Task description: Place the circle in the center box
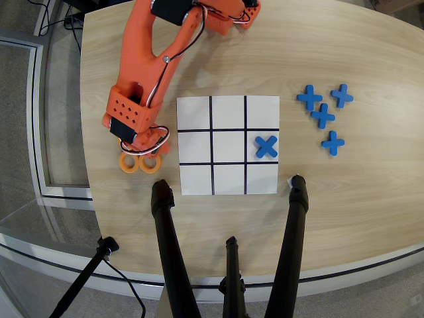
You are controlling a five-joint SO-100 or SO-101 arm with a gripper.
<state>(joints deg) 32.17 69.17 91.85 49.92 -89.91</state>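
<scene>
Overhead, pincer (140, 147) state untellable above orange rings (129, 163); blue cross (266, 146) beside center box (228, 147).

No readable text, labels, brands or numbers on anything in view.

A pale wood-grain table (344, 205) with a rounded, dark-trimmed edge fills most of the overhead view. Around it lies grey carpeted floor (20, 79). On the left a glass panel in a light metal frame (41, 132) runs alongside the table. Black tripod legs (169, 252) rise from the near edge, and dark cables (56, 16) trail at the far left. The light is even and soft.
</scene>
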